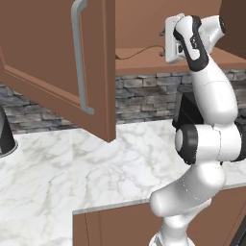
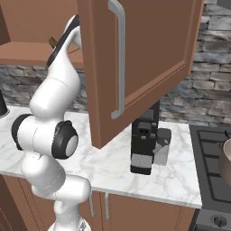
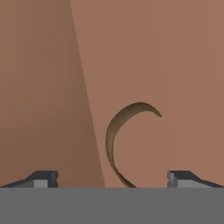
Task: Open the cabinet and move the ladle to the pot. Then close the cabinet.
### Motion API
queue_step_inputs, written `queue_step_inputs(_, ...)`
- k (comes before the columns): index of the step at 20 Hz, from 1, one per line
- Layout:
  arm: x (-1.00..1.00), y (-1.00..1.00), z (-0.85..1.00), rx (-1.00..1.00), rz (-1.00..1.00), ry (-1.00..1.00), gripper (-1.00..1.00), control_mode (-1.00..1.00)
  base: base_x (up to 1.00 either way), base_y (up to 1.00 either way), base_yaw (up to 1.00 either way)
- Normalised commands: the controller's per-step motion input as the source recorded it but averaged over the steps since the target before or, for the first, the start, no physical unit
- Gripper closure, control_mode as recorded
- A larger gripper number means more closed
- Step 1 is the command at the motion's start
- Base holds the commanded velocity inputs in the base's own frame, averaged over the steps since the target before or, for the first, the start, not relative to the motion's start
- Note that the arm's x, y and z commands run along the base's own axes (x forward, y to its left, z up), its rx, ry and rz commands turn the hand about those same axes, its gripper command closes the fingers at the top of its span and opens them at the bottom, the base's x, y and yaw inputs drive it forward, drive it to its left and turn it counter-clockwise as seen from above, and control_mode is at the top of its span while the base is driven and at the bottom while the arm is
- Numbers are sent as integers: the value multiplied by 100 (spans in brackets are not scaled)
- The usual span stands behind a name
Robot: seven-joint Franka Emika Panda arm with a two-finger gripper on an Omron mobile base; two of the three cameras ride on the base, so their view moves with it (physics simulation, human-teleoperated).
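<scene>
While you watch the left base view, the ladle (image 1: 137,53) lies on the cabinet (image 1: 96,62) shelf, thin handle running sideways toward the hand. Right base view: door swung wide above a counter (image 2: 113,169) with a black coffee machine. Hand view: gripper (image 3: 112,179) spread wide, ladle curving between its tips, ungrasped.

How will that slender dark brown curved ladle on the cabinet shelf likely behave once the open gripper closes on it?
The slender dark brown ladle looks thin and small, so probably light. Its curved handle may pivot or slip between the fingertips if pinched off-centre. Lying loose on the reddish-brown cabinet shelf, it could slide when nudged.
</scene>
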Motion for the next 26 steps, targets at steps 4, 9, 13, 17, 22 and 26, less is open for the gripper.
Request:
queue_step_inputs(4, 24, 0, 0, 0, -3, 0, -100, -100, 0, 0, 0)
queue_step_inputs(9, 13, 0, 0, 0, -3, 0, -100, -100, 0, 0, 0)
queue_step_inputs(13, 13, 0, 0, 0, -3, 0, -100, -100, 0, 0, 0)
queue_step_inputs(17, 28, 0, -4, 0, -2, 0, -100, -100, 0, 0, 0)
queue_step_inputs(22, 30, 0, -5, 0, -1, 0, -100, -100, 0, 0, 0)
queue_step_inputs(26, 25, 0, -5, 0, 0, 0, -100, -100, 0, 0, 0)
